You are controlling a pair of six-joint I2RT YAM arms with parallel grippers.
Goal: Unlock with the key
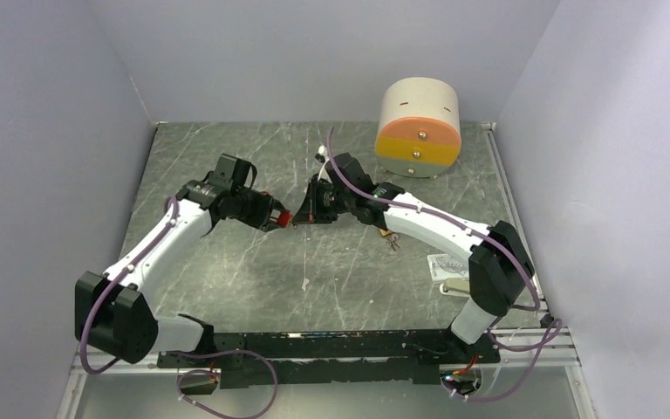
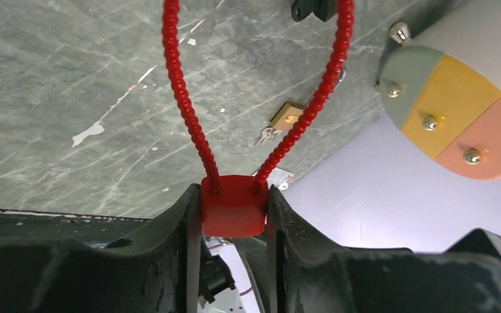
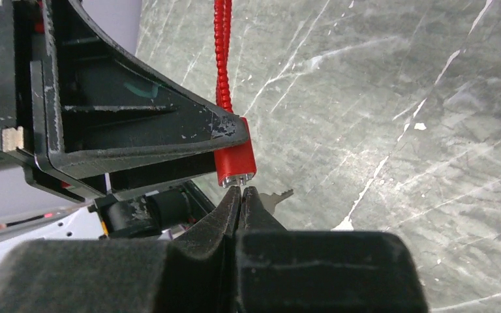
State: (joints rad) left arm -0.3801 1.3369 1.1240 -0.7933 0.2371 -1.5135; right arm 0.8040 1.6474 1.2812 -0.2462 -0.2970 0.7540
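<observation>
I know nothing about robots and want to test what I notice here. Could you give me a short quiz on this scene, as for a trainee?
1. True or false: the left end effector clamps the red lock body between its fingers.
2. The lock's loop is: A) a red beaded cable; B) a steel chain; C) a blue rope.
3. What small metal thing does the shut right end effector pinch just beside the lock's end?
Key: 1 true; 2 A; 3 the key.
</observation>
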